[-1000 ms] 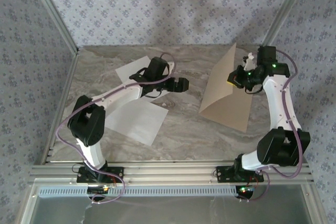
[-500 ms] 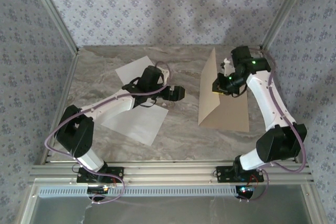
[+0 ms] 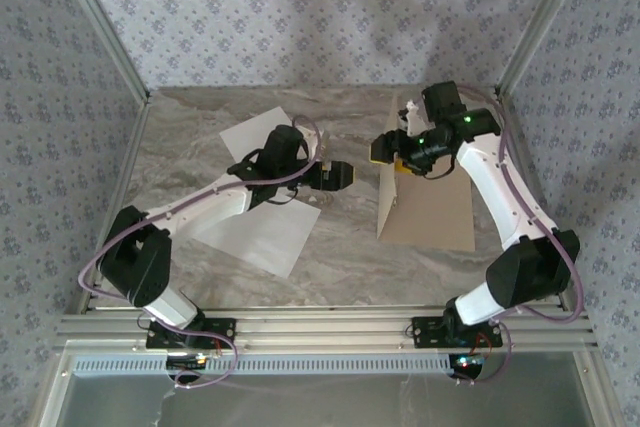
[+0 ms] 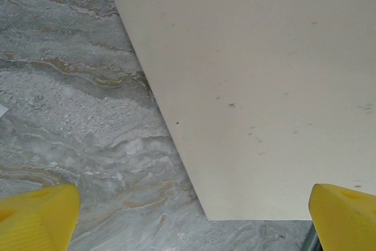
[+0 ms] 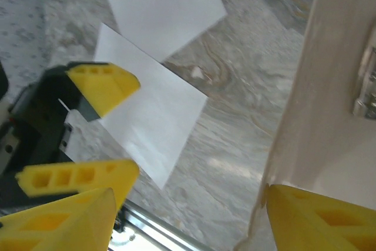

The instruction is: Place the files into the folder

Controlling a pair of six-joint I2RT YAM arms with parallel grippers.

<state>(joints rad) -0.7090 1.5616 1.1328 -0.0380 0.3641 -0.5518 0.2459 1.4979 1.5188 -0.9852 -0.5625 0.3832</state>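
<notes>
While the folder (image 3: pixel 437 219) sits at the right of the grey marble-patterned table (image 3: pixel 345 252), one tan cardboard leaf lies flat and the raised cover (image 3: pixel 386 197) stands almost upright along that leaf's left edge. The outer side is pale cream, matte and lightly specked, and a small metal clip (image 5: pixel 365 83) shows on the inner side in the right wrist view. The files are two thin, blank white rectangles. The far sheet (image 3: pixel 248 135) and the near sheet (image 3: pixel 255 237) both lie flat on the table left of the folder, outside it, and meet at one corner beneath the left arm. The right gripper (image 3: pixel 390 155) is at the upper part of the raised cover with its yellow fingers (image 5: pixel 317 218) spread wide. The cover's edge stands between them, close against one finger, and I cannot tell whether they touch. The left gripper (image 3: pixel 338 175) hangs between the sheets and the folder, just left of the cover. Its wedge-shaped yellow fingers (image 4: pixel 35 216) are spread to full width over bare table and face the cream board.
</notes>
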